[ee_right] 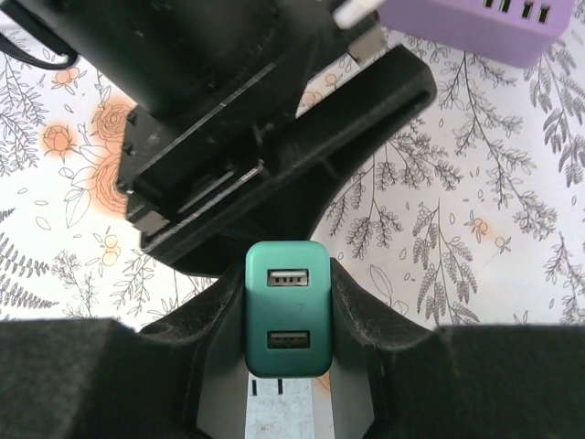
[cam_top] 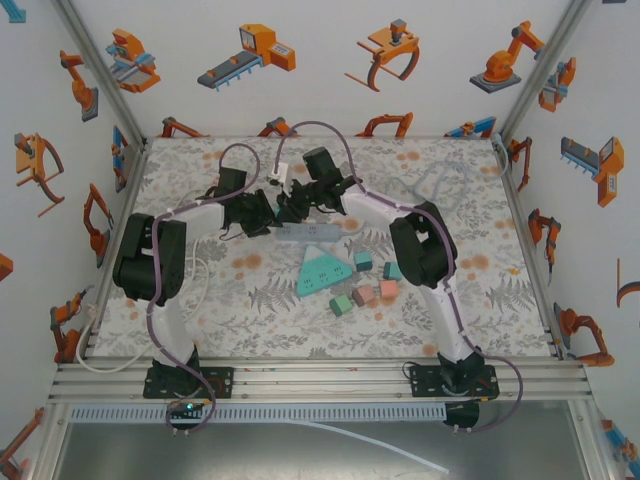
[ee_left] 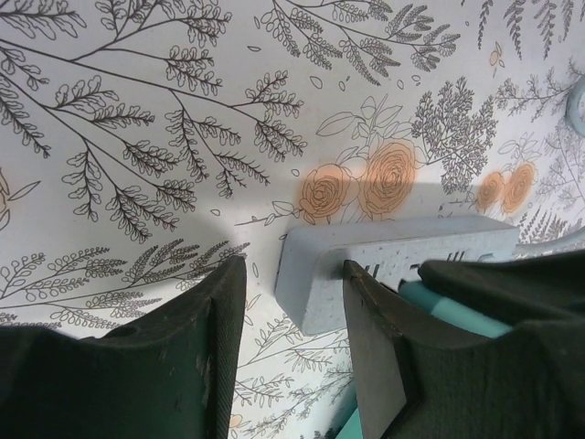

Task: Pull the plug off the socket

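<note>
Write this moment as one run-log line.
phase: grasp before pull | right claw: shut on teal plug | teal plug: looks seated in power strip | left claw: open at power strip end

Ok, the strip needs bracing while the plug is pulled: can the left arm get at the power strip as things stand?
Probably yes: the left gripper hangs right at the end of the power strip, jaws apart, and nothing stands between them and it.
</note>
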You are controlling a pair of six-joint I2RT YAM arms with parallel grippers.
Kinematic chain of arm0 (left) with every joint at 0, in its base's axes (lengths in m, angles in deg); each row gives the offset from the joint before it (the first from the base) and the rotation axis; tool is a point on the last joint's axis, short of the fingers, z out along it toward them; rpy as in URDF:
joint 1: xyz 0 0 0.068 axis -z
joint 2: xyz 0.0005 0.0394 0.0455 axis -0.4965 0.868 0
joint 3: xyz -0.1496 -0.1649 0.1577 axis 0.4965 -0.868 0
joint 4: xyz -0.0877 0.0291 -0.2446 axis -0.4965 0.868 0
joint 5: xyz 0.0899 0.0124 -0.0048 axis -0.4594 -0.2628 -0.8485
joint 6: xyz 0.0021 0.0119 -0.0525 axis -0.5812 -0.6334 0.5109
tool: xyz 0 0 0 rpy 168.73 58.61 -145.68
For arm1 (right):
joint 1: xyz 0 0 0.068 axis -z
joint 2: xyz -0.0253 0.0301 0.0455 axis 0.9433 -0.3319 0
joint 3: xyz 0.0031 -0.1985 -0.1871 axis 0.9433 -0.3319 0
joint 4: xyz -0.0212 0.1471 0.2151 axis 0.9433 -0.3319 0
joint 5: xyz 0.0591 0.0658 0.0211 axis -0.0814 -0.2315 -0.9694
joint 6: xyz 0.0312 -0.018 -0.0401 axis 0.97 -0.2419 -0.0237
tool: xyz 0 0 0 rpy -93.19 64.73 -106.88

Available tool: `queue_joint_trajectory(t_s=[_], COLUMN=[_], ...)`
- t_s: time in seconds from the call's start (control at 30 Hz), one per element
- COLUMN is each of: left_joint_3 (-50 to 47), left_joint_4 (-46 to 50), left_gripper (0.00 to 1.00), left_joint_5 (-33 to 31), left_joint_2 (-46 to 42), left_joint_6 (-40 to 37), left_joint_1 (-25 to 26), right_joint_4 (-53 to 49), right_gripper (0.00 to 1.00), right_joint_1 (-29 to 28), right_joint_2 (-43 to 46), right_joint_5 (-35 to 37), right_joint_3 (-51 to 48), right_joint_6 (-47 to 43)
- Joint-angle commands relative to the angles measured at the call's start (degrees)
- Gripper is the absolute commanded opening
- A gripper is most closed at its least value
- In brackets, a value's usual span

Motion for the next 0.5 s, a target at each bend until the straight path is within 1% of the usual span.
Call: queue_joint_trajectory(t_s=[0.0, 0.1, 0.27, 0.37, 0.47], left_joint_3=[-3.82, -4.09, -4.58, -2.98, -0.9], left_joint_4=[10.55, 10.08, 8.22, 8.02, 7.42], left_gripper=[0.45, 0.45, 0.46, 0.47, 0.5], left_joint_5=[-7.8, -6.71, -3.56, -1.23, 0.41], left_joint_2=[6.22, 4.92, 0.13, -2.58, -5.6], left_joint_6=[-3.12, -3.08, -3.27, -4.1, -4.61], left_joint_1=[1.34, 1.37, 1.31, 1.24, 1.23], right_joint_4=[-0.69, -0.64, 0.46, 4.47, 10.12], right_gripper=[0.0, 0.0, 0.0, 0.0, 0.0], right_joint_1=[-2.41, -2.23, -1.62, -1.37, -0.79], right_joint_2=[2.87, 4.15, 10.08, 15.51, 21.53], right_joint_5=[-1.34, 0.25, 3.83, 6.75, 10.51], right_joint_3=[2.42, 1.99, -2.23, -7.28, -13.61], right_joint_6=[-3.36, -3.52, -2.08, 3.33, 11.83])
